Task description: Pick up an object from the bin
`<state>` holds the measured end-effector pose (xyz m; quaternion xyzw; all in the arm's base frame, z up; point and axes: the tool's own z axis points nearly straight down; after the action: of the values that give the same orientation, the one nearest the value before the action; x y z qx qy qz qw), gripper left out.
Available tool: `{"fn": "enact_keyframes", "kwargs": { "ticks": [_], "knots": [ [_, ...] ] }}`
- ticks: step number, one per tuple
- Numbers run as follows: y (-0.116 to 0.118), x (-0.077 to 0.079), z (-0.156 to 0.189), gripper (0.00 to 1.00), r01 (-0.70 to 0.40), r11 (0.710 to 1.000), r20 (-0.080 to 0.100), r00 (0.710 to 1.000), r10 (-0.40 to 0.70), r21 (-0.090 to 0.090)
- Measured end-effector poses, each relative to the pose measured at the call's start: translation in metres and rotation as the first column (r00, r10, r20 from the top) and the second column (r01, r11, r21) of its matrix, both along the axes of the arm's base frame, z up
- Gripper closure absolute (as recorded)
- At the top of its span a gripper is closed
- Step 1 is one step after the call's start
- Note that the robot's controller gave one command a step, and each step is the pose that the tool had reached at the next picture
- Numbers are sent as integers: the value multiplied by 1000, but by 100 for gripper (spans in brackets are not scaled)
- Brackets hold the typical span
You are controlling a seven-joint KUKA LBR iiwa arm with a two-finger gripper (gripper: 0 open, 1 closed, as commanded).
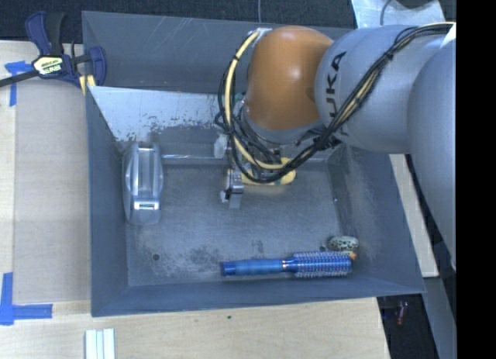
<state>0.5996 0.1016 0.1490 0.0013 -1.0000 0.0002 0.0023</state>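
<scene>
Arm's down in the bin, nothing picked up as far as I can see

The gripper pokes out under the orange cover, low beside a yellow object in the middle of the grey bin, toward the back wall. Honestly can't tell if it's open or closed from here. Closest item is that yellow object, partly hidden under the arm; a clear plastic holder is off to the left. A blue hairbrush lies along the front wall, with a small speckled lump just beside its bristle end.
</scene>
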Motion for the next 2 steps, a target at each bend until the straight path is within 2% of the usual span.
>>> {"fn": "enact_keyframes", "kwargs": {
  "ticks": [1, 2],
  "knots": [
    [0, 2, 5, 0, 2, 1000, 8, 1000, -2, 1],
    [-38, 5, -25, 0, 67, 998, 9, 998, -67, 2]
  ]
}}
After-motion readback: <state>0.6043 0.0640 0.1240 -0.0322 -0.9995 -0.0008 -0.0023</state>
